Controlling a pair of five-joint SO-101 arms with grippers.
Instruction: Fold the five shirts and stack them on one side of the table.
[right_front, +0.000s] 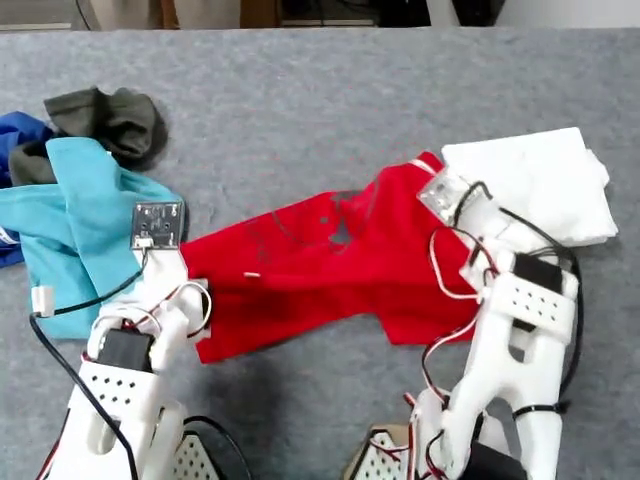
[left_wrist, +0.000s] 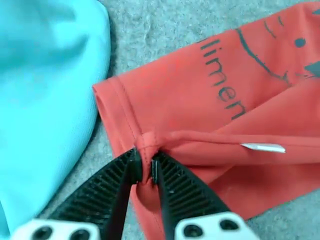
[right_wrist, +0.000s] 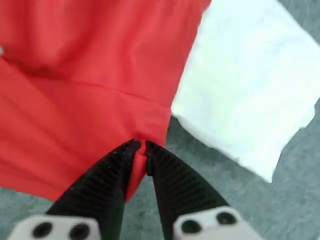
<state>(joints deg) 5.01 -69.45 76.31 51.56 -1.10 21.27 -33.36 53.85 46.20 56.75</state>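
Note:
A red shirt (right_front: 320, 265) with dark print lies stretched across the middle of the grey table (right_front: 330, 90). My left gripper (left_wrist: 145, 167) is shut on the red shirt (left_wrist: 210, 120) at its left hem, pinching a fold of cloth. At the shirt's other side my right gripper (right_wrist: 140, 150) is shut on an edge of the red shirt (right_wrist: 85, 75). A folded white shirt (right_front: 540, 185) lies at the right, beside the right arm (right_front: 510, 300). A turquoise shirt (right_front: 80, 220) lies at the left, next to the left arm (right_front: 130, 350).
A dark olive shirt (right_front: 115, 120) and a blue shirt (right_front: 15, 140) lie crumpled at the far left. The white shirt (right_wrist: 250, 85) touches the red one. The turquoise shirt (left_wrist: 45, 85) lies close to the left gripper. Bare grey table stretches along the back.

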